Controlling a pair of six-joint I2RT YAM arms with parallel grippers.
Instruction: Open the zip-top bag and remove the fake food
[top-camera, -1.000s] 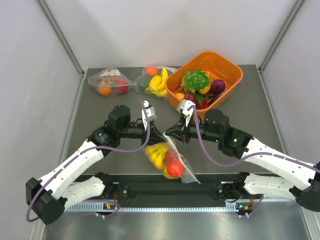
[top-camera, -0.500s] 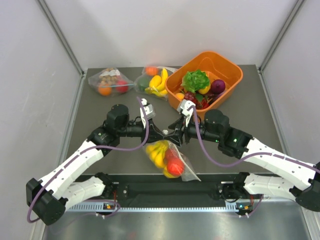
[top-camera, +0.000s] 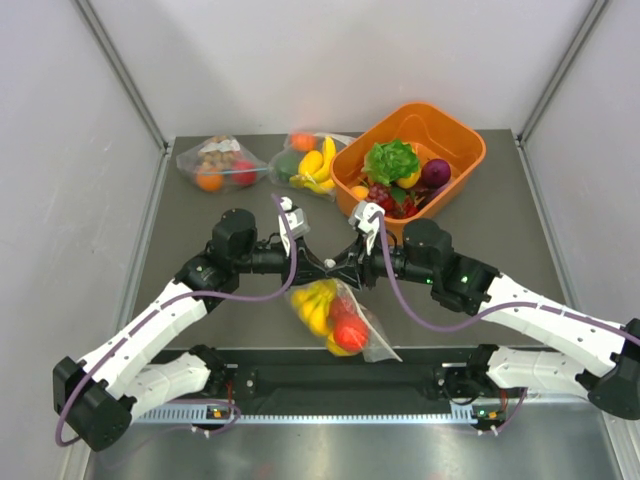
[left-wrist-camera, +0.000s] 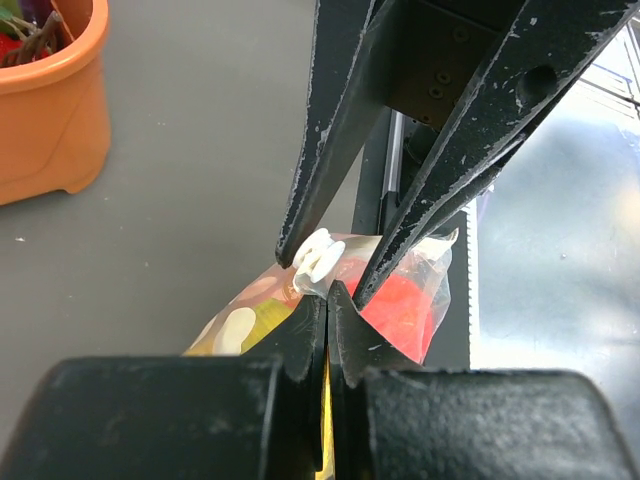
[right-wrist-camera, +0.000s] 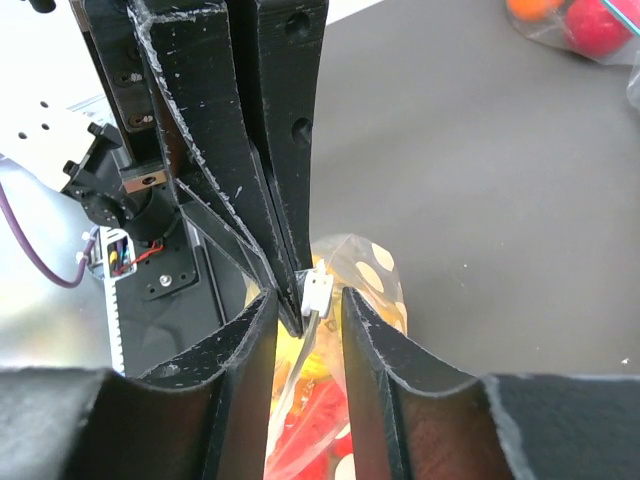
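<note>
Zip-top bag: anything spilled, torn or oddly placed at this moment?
Nothing stands out. The zip-top bag looks intact, fake food inside, its top edge pinched by the shut left pincer; the right pincer stands open around the white slider.

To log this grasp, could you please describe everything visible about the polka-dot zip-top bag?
The zip-top bag is clear soft plastic with cream dots, bulging with yellow bananas and a red fruit. Its body hangs above the table near the front edge, its top lifted. The left gripper is shut on the top edge; the right gripper, open, straddles its white slider.
</note>
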